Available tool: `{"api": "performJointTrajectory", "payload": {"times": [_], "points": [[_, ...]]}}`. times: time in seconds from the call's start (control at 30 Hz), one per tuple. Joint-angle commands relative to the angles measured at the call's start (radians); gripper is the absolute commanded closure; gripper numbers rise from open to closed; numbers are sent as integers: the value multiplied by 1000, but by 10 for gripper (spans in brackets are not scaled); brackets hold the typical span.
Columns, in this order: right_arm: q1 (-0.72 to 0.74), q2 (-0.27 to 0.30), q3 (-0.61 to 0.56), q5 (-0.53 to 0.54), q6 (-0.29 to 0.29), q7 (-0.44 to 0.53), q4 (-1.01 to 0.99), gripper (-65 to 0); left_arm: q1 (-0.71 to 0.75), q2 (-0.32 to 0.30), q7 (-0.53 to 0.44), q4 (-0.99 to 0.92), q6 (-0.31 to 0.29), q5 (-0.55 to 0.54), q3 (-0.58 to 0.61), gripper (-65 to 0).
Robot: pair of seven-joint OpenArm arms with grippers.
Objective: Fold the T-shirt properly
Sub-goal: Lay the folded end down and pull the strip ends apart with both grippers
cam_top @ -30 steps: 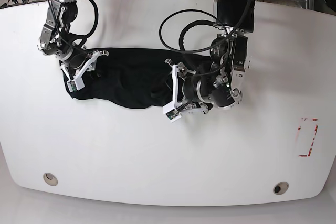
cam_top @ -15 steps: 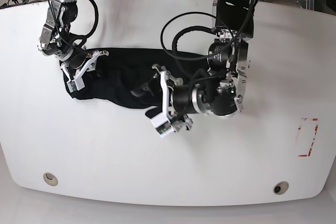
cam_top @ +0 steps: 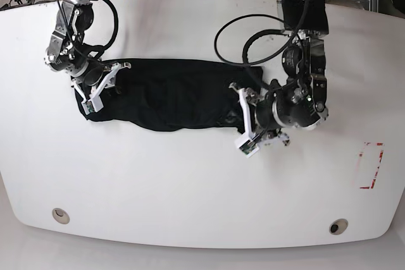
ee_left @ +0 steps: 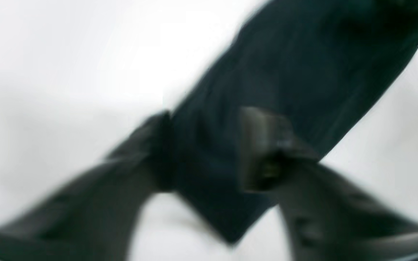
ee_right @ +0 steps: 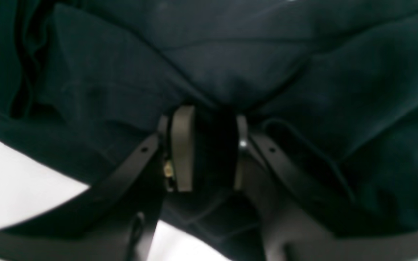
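Note:
The black T-shirt (cam_top: 171, 93) lies stretched in a long band across the white table (cam_top: 190, 188). My right gripper (cam_top: 101, 86) is at the band's left end. The right wrist view shows this gripper (ee_right: 209, 148) shut on a bunched fold of the T-shirt (ee_right: 230, 65). My left gripper (cam_top: 243, 124) sits at the right end of the band, near its front edge. The left wrist view is blurred: a strip of the T-shirt (ee_left: 303, 65) runs between the two fingers, and the left gripper (ee_left: 205, 152) is still partly open.
Black cable loops (cam_top: 253, 36) hang above the shirt's right end. A red-outlined rectangle (cam_top: 371, 165) is marked at the table's right side. Two round holes (cam_top: 60, 215) (cam_top: 338, 226) sit near the front edge. Floor clutter lies beyond the far edge.
My left gripper has swung from the shirt's front middle to its right end. The shirt's right part now lies flatter and longer. The right arm has stayed put.

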Motion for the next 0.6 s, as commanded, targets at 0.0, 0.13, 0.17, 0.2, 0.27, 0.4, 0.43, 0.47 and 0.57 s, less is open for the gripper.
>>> {"api": "performJointTrajectory", "payload": {"times": [0.0,0.13,0.17,0.2,0.27,0.4,0.43,0.47,0.57], "points": [[21,14,4,16,1,8,57,-146,-2,-17,-66,9,-1,4,-15,-131],[29,11,6,18,1,-30,123,-146,46,-37,-155,-42,-1,62,-28,-101],[29,11,6,18,1,-46,137,-146,49,-37,-166,-63,-1,73,-31,-101],[29,11,6,18,1,-61,152,-146,50,-37,-173,-88,-1,82,-31,-101],[31,11,9,18,1,-92,200,-146,52,-37,-203,-144,-1,93,-30,-101],[31,-16,14,18,1,-139,291,-151,53,-37,-256,-229,-1,96,-30,-101],[31,-23,21,18,1,-156,321,-152,50,-39,-273,-258,-1,97,-30,-101],[31,-28,30,18,1,-167,341,-152,49,-39,-282,-281,-1,97,-30,-101],[35,-35,69,19,1,-208,376,-170,46,-40,-304,-348,-1,97,-30,-101]]}}
